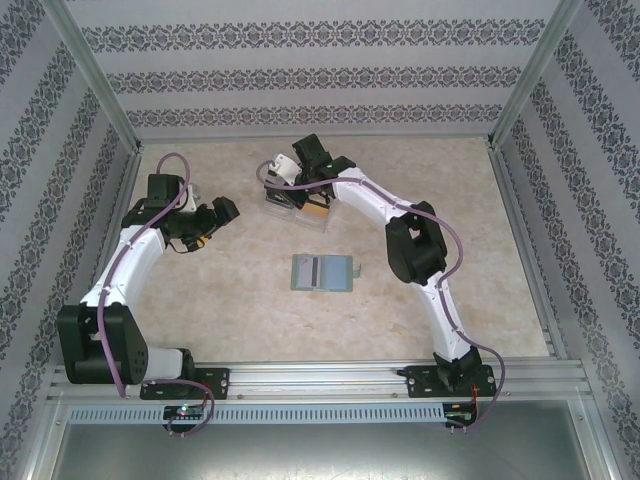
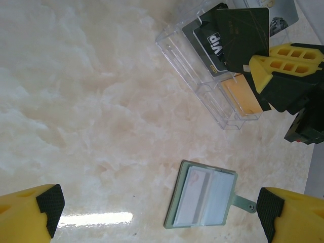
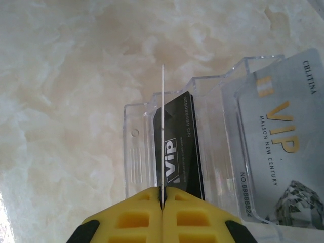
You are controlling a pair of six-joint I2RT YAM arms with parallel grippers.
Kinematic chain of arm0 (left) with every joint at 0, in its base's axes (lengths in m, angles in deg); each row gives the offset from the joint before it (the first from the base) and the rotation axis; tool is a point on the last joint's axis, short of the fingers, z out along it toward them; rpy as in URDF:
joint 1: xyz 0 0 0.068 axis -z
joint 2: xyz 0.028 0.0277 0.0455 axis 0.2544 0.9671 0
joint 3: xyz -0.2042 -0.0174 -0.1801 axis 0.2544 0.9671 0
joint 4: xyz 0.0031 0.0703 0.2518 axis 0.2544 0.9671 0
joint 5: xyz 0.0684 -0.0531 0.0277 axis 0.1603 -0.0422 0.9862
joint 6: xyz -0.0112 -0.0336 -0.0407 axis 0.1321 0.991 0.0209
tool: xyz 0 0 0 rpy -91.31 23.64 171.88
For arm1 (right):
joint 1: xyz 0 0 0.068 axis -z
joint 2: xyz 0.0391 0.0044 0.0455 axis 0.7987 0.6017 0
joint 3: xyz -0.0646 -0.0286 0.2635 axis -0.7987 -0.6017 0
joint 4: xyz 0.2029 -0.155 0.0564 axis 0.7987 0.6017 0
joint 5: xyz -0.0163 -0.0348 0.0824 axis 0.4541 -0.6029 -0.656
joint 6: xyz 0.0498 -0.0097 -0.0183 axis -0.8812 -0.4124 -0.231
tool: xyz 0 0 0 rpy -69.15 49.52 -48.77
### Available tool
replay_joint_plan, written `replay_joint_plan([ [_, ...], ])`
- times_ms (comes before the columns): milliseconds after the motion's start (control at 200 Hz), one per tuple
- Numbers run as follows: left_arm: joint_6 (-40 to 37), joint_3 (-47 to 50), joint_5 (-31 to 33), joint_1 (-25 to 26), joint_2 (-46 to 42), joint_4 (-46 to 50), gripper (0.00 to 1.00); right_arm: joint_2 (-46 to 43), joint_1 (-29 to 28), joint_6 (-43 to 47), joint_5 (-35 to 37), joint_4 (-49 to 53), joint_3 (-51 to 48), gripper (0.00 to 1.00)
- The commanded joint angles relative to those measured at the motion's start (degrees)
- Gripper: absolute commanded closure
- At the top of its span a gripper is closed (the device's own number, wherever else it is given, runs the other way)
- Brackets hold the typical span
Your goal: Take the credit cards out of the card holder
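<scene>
The pale grey-green card holder [image 1: 322, 272] lies open and flat in the middle of the table, its side tab pointing right, and it lies between my left fingers in the left wrist view [image 2: 202, 197]. My left gripper [image 2: 159, 215] hovers off to the left of it, open and holding nothing. My right gripper [image 3: 163, 195] is shut on a dark credit card [image 2: 243, 35], seen edge-on [image 3: 163, 126] over the clear compartment box [image 3: 136, 147]. In the box stand a black VIP card [image 3: 179, 147], a silver-white VIP card [image 3: 278, 152] and a gold-orange card [image 2: 240, 96].
The clear box [image 1: 295, 205] sits behind the card holder, under the right gripper [image 1: 298, 192]. The left gripper [image 1: 212, 228] is off to its left. Patterned walls and metal posts close in the marble-look table [image 1: 200, 300] on three sides.
</scene>
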State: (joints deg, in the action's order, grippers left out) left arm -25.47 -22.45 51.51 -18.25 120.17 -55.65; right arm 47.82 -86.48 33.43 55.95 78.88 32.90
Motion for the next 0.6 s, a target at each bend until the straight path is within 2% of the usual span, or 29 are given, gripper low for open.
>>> replay_joint_plan([
  [0, -1.9, 0.3, -0.2, -0.9, 0.1, 0.7, 0.01, 1.6, 1.1, 2.6, 0.9, 2.0, 2.6, 1.0],
  [320, -2.0, 0.3, -0.5, -0.8, 0.5, 0.7, 0.01, 2.8, 1.4, 3.9, 1.3, 3.6, 5.4, 1.0],
  [594, -2.1, 0.4, -0.7, -0.8, 0.6, 0.6, 0.01, 3.6, 1.0, 7.2, 3.9, 5.4, 5.4, 0.96],
])
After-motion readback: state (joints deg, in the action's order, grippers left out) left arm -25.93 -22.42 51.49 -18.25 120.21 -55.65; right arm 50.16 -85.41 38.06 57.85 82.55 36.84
